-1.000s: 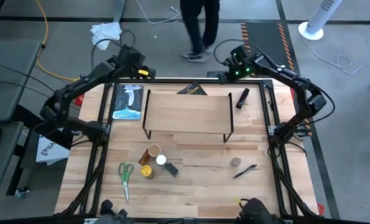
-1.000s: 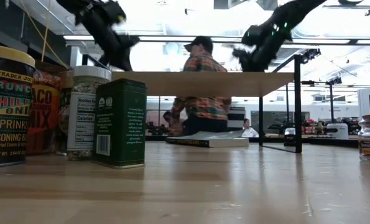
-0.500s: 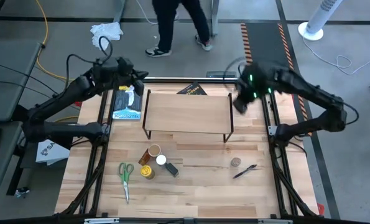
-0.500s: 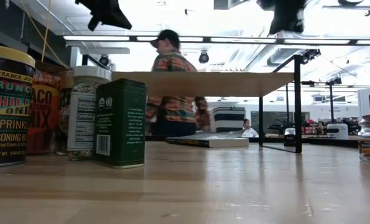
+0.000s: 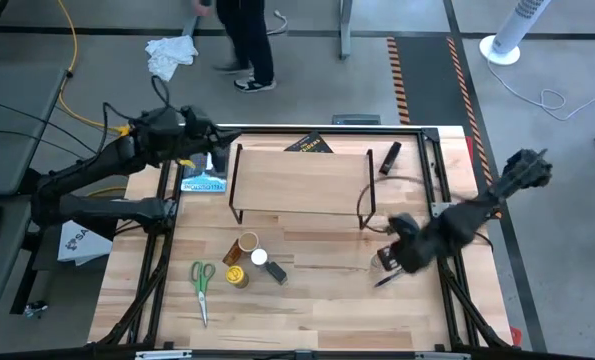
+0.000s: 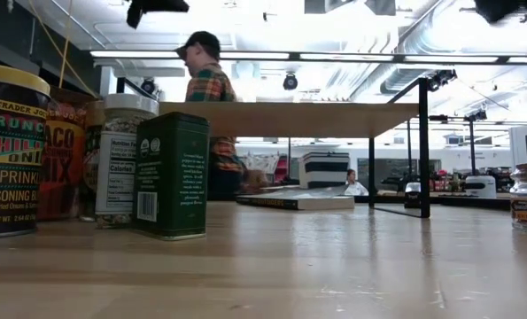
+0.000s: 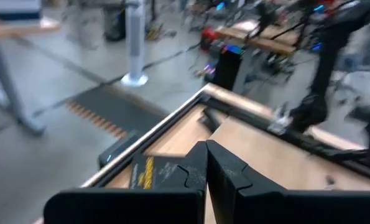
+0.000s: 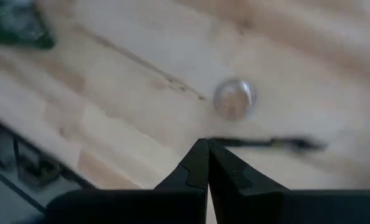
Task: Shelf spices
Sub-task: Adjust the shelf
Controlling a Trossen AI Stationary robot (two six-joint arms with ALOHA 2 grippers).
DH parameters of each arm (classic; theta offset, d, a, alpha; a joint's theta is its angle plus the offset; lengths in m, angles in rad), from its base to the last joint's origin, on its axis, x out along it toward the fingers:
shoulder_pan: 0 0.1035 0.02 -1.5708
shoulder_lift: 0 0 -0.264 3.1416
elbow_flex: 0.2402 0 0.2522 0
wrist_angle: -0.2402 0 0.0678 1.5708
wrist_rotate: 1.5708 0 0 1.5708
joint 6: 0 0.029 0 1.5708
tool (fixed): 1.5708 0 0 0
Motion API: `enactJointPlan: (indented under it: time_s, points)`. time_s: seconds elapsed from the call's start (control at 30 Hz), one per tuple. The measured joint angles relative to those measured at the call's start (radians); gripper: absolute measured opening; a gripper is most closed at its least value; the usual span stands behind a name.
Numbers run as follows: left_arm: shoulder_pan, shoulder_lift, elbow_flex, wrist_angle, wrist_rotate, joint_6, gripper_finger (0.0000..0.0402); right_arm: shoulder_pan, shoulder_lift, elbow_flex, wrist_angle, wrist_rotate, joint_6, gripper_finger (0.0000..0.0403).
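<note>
The spices stand in a cluster near the table's near-left: a tan round jar [image 5: 246, 244], a white-lidded jar [image 5: 259, 258], a yellow-lidded tin [image 5: 237, 277] and a dark tin [image 5: 277, 272]. The low view shows the orange packet [image 6: 65, 159] among them. The tiny brown jar [image 8: 234, 98] stands alone at the near right. My right gripper [image 5: 387, 260] hovers, shut, just above and beside it [image 8: 208, 154]. The shelf [image 5: 302, 185] stands on its thin black legs at the table's middle. My left gripper [image 5: 213, 143] hangs shut [image 7: 205, 163] in the air by the shelf's far-left corner.
A black marker [image 5: 393, 278] lies just near of the tiny jar. Green-handled scissors [image 5: 202, 280] lie at the near left. A book [image 5: 204, 165] lies left of the shelf, a dark book [image 5: 308, 144] behind it, a small black object [image 5: 389, 157] at its far right. A person walks beyond the far edge.
My right gripper has swung quickly from the far-right corner toward the near edge, and now hangs over the tiny jar. My left gripper has risen well up and moved a little nearer, to the shelf's far-left corner. The person behind the table has walked left.
</note>
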Motion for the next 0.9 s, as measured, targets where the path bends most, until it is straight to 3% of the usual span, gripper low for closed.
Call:
enactJointPlan:
  time_s: [0.13, 0.23, 0.43, 0.57, 0.7, 0.9]
  points:
    - [-0.001, -0.027, 0.000, 0.015, 0.034, 0.050, 0.0000, 0.063, 0.004, -0.160, 0.132, 0.018, 0.319, 0.0000]
    - [-0.001, -0.035, 0.000, 0.014, 0.062, 0.058, 0.0000, 0.050, 0.011, -0.241, 0.178, 0.066, 0.423, 0.0000]
    - [-0.002, -0.036, 0.000, 0.014, 0.067, 0.024, 0.0000, -0.091, 0.010, -0.330, 0.212, 0.098, 0.403, 0.0000]
    - [-0.002, -0.036, 0.000, 0.013, 0.066, 0.014, 0.0000, -0.167, 0.007, -0.392, 0.330, 0.063, 0.324, 0.0000]
    - [-0.002, -0.035, 0.000, 0.012, 0.060, 0.006, 0.0000, -0.196, 0.007, -0.456, 0.471, 0.063, 0.281, 0.0000]
    - [-0.002, -0.035, 0.000, 0.007, 0.053, -0.010, 0.0000, -0.181, 0.007, -0.475, 0.481, 0.010, 0.274, 0.0000]
